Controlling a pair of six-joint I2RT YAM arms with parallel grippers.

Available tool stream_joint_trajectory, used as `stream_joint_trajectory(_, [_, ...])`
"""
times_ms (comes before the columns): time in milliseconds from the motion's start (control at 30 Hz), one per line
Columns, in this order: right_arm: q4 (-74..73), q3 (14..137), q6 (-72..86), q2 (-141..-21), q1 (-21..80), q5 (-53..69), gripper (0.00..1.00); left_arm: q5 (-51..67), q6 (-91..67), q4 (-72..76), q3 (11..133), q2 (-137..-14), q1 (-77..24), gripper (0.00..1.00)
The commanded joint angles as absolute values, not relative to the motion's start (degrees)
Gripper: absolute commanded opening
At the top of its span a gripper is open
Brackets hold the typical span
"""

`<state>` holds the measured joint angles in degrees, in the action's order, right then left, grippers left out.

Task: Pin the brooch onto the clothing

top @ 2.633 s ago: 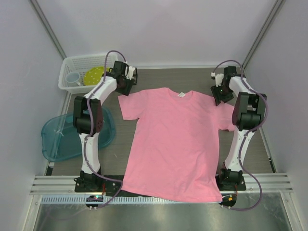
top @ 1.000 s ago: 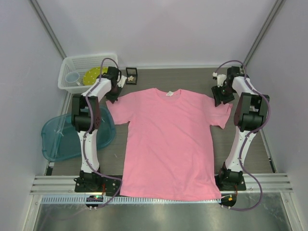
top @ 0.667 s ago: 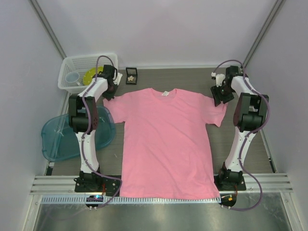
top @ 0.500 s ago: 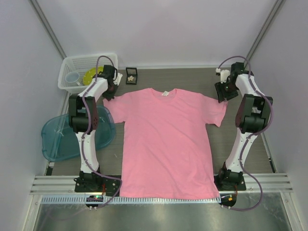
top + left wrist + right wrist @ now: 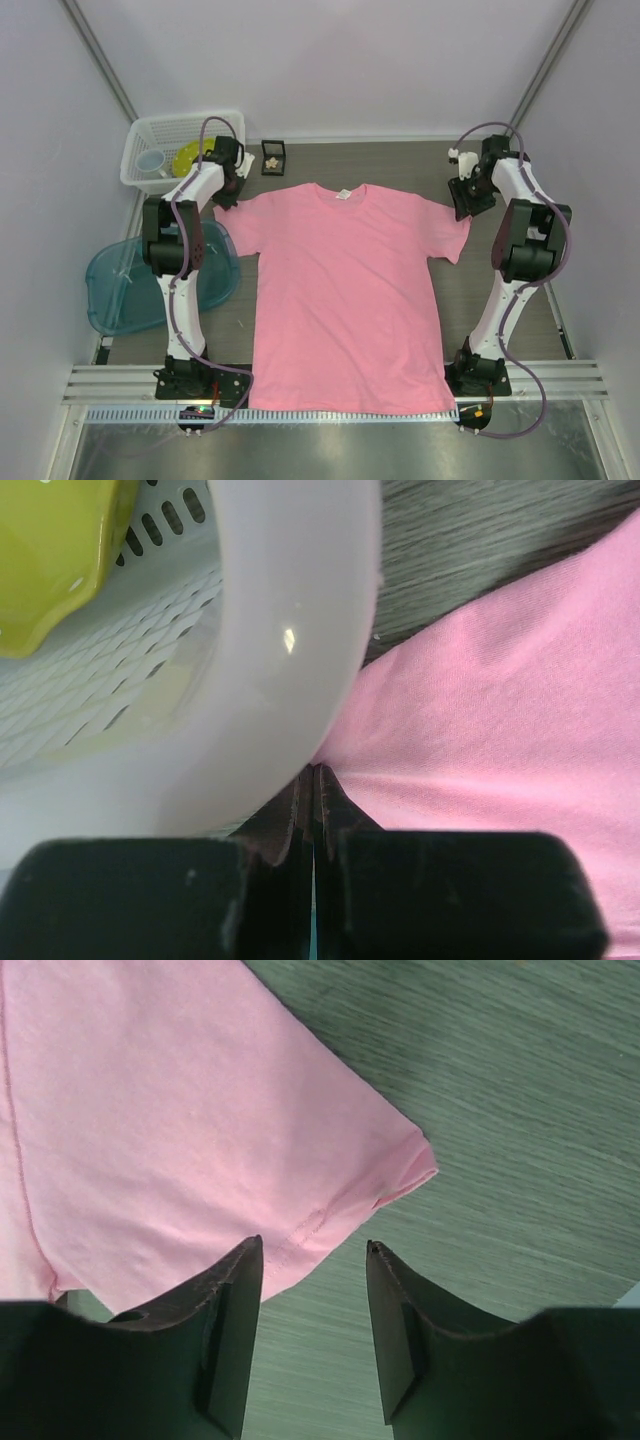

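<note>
T-shirt (image 5: 345, 300) flat | collar label (image 5: 343, 194) white, unreadable | right tool (image 5: 313, 1245) parted

The T-shirt (image 5: 345, 290) lies flat in the middle of the surface (image 5: 400, 160), collar toward the far side, hem at the near edge between the two arm bases. Just behind its left shoulder sits a small box (image 5: 272, 157) with the brooch (image 5: 272, 155) in it. A basket (image 5: 190, 117) stands in the far left corner, holding a cup (image 5: 152, 161) and a dish (image 5: 192, 155). A tub (image 5: 120, 290) lies beneath the left arm. The left gripper (image 5: 226, 198) is at the left sleeve, touching it, between basket and shirt. The right gripper (image 5: 466, 203) is over the right sleeve's hem.
</note>
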<state>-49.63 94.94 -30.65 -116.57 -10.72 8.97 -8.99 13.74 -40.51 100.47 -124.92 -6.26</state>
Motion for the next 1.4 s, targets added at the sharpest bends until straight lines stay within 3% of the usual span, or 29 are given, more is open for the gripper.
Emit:
stream_joint_trajectory(0, [-48.6, 97.6, -31.5, -119.4, -10.5, 7.5, 0.48, -9.7, 14.0, -38.7, 101.0, -121.3, -5.9, 0.00])
stream_joint_trajectory(100, [-47.6, 98.3, -31.6, -120.8, -10.5, 6.5, 0.43, -9.8, 14.0, -38.8, 101.3, -122.0, -5.8, 0.00])
stream_joint_trajectory(200, [-46.5, 98.9, -31.6, -122.2, -10.5, 5.5, 0.23, -9.8, 14.1, -38.6, 101.6, -122.5, -5.9, 0.00])
stream_joint_trajectory(233, [-45.9, 99.1, -31.1, -122.7, -10.4, 5.3, 0.21, -9.9, 14.2, -38.5, 101.9, -122.8, -5.9, 0.00])
stream_joint_trajectory(500, [-44.0, 101.2, -30.1, -125.2, -10.2, 1.8, 0.18, -9.6, 14.4, -38.8, 103.5, -123.5, -5.8, 0.00])
stream_joint_trajectory(567, [-44.7, 101.9, -30.0, -125.0, -10.3, 2.6, 0.21, -8.4, 14.3, -39.2, 103.5, -123.2, -5.9, 0.00])
stream_joint_trajectory(633, [-47.0, 103.2, -30.0, -124.8, -10.2, 4.7, 0.30, -7.0, 13.9, -39.5, 103.3, -122.2, -5.8, 0.00])
stream_joint_trajectory(733, [-48.5, 105.1, -29.3, -122.9, -10.3, 6.5, 0.47, -3.2, 12.9, -39.2, 101.6, -119.5, -5.8, 0.21])
stream_joint_trajectory(767, [-48.4, 105.6, -29.0, -121.1, -10.3, 7.5, 0.59, -2.0, 12.7, -39.2, 100.9, -117.0, -5.8, 0.37])
stream_joint_trajectory(800, [-48.5, 105.8, -28.7, -120.2, -10.2, 8.3, 0.64, -1.3, 12.4, -39.1, 100.6, -115.9, -6.0, 0.42])
stream_joint_trajectory(833, [-48.6, 106.1, -28.4, -119.3, -10.2, 8.8, 0.67, 1.5, 11.9, -39.1, 99.9, -114.4, -6.2, 0.54])
stream_joint_trajectory(933, [-49.1, 108.2, -27.8, -115.1, -10.3, 10.8, 0.79, 2.7, 11.2, -38.7, 99.5, -109.1, -6.6, 0.59])
stream_joint_trajectory(967, [-49.1, 109.2, -27.7, -114.1, -10.2, 11.5, 0.90, 2.8, 11.2, -38.7, 99.8, -106.5, -6.7, 0.64])
stream_joint_trajectory(1067, [-47.2, 110.5, -26.4, -109.2, -10.3, 14.4, 0.97, 2.5, 12.0, -36.3, 99.9, -102.9, -7.5, 0.72])
stream_joint_trajectory(1133, [-39.7, 109.3, -21.0, -103.7, -10.2, 15.8, 0.97, 2.5, 13.4, -33.1, 100.1, -100.2, -8.6, 0.99])
stream_joint_trajectory(1300, [-19.2, 95.6, -8.8, -92.8, -10.3, 16.9, 0.98, -1.3, 14.5, -18.2, 97.1, -97.9, -11.2, 1.00])
stream_joint_trajectory(1367, [-15.5, 93.0, -7.4, -90.7, -10.3, 19.1, 0.98, 1.6, 22.8, -21.1, 99.3, -99.7, -12.3, 1.00])
